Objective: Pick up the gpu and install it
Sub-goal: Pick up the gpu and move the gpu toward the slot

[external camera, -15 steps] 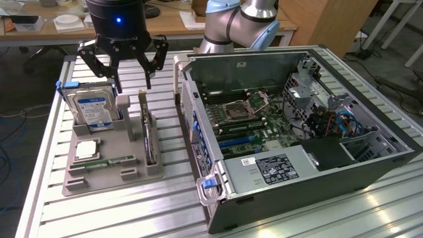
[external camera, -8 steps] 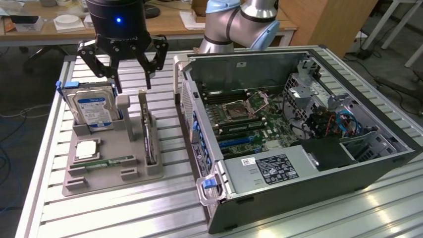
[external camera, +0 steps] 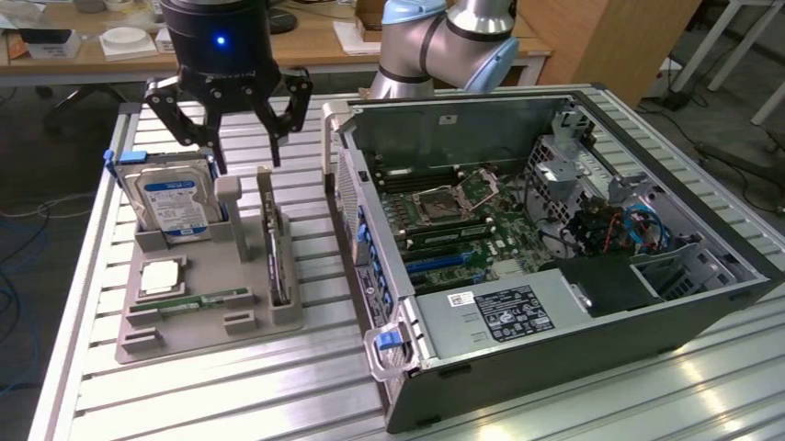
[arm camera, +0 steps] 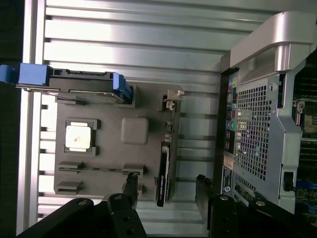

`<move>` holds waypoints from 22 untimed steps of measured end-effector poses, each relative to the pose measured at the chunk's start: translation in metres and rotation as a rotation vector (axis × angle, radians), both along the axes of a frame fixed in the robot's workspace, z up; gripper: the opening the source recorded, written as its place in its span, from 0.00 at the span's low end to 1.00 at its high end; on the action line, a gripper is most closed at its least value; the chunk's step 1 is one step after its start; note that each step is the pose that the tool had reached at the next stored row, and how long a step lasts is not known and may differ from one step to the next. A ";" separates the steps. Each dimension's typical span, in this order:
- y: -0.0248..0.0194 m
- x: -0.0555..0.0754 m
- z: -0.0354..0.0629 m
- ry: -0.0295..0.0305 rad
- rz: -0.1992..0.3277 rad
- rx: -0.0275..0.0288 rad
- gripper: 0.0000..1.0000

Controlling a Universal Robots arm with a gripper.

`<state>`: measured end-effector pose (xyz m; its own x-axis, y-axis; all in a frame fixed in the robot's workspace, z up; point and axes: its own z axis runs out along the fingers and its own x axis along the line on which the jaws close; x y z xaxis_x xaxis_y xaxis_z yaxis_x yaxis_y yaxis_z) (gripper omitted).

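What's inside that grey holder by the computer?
A hard drive and the gpu stand upright in it; a processor chip and memory stick sit lower. The upright pair's bottom edges are hidden in slots.

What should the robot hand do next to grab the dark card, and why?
Probably lower straight down: the open gripper hovers above the gpu, which stands on edge in its gray holder, and the wrist view shows the card lined up between its jaws, untouched.

Slotted aluminium table (external camera: pixel 221 395), grey parts fixture (external camera: pixel 184 338) on the exterior view's left — open computer case (external camera: pixel 552 363) just beside it
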<state>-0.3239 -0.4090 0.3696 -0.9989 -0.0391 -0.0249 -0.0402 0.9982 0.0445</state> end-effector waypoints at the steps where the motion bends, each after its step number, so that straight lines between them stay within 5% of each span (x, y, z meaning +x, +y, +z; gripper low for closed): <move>1: 0.0000 0.000 -0.0006 0.0000 0.000 0.0000 0.59; 22: 0.0000 0.000 -0.0075 0.0001 0.000 -0.0001 0.59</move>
